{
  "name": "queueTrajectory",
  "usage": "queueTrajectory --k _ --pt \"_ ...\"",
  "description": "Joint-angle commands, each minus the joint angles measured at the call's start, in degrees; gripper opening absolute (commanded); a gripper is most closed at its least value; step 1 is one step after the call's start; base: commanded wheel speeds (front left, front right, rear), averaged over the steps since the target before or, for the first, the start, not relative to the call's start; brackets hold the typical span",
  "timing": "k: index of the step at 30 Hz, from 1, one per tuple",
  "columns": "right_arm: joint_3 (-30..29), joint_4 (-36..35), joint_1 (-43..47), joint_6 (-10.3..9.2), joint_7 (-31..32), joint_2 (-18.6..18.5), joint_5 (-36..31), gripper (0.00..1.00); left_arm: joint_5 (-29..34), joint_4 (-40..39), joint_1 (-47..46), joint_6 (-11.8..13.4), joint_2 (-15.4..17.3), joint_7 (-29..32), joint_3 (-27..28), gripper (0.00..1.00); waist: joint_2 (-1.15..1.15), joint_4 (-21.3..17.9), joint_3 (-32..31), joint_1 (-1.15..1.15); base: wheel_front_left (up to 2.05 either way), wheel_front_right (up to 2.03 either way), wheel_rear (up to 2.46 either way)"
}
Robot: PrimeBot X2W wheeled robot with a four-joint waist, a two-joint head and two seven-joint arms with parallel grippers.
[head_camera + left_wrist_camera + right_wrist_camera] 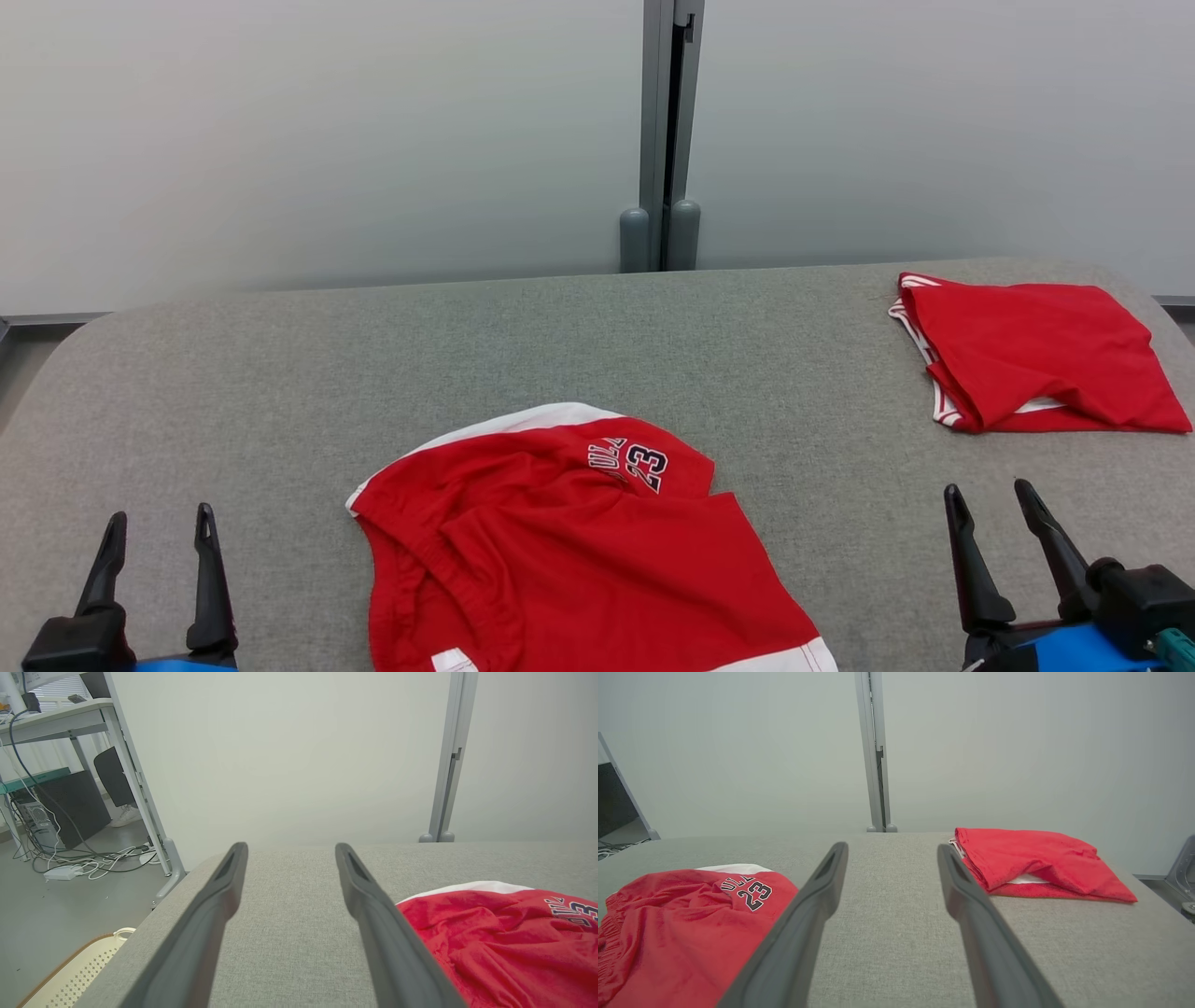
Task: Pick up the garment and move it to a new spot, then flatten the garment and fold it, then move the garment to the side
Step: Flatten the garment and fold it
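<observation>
Garment (579, 551) lies crumpled on the grey table (280, 373), near its front edge and between my two grippers. It is a pair of red shorts with white trim, the number 23 facing up and the waistband bunched toward my left. Its lower part runs out past the bottom of the head view. My left gripper (161, 515) hangs just to its left, fingers spread wide with nothing between them. My right gripper (987, 488) sits farther off on the other side, equally wide and equally bare. Neither touches the cloth, so I judge the pick-up not yet begun.

What worries me is the layering. The fabric is doubled over itself. If I pinch only the top ply, the rest will likely trail and drag, or the shorts will twist as they rise and be harder to flatten. A grip too close to the near edge could also pull the part I cannot see off the table.

A second red garment (1036, 355), already folded, rests at the far right corner, and a carry in that direction risks brushing it. The middle and far left of the table are bare, which gives me good room. The left corner curves away, with a pale perforated basket (79, 970) on the floor below.
</observation>
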Motion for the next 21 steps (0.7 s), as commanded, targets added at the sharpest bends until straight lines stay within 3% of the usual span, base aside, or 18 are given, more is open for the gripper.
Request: queueTrajectory --k 1,11,21 --pt "-0.29 -0.26 0.69 0.01 0.13 0.20 -0.21 1.00 0.18 -0.39 0.46 0.12 0.28 0.24 -0.23 1.00 0.00 0.00 -0.07 0.00 0.00 0.00 0.00" --pt "-0.90 0.01 1.32 0.01 2.08 1.11 -1.88 1.00 -0.99 -2.01 1.50 -0.84 1.15 0.63 -0.27 1.00 0.00 0.81 -0.66 0.00 0.00 0.00 0.00" --pt "-0.19 0.73 1.29 0.01 2.67 1.28 -2.00 1.00 -1.34 -1.99 1.98 -0.06 1.45 0.20 -0.04 1.00 0.00 1.04 -0.88 0.00 0.00 0.00 0.00"
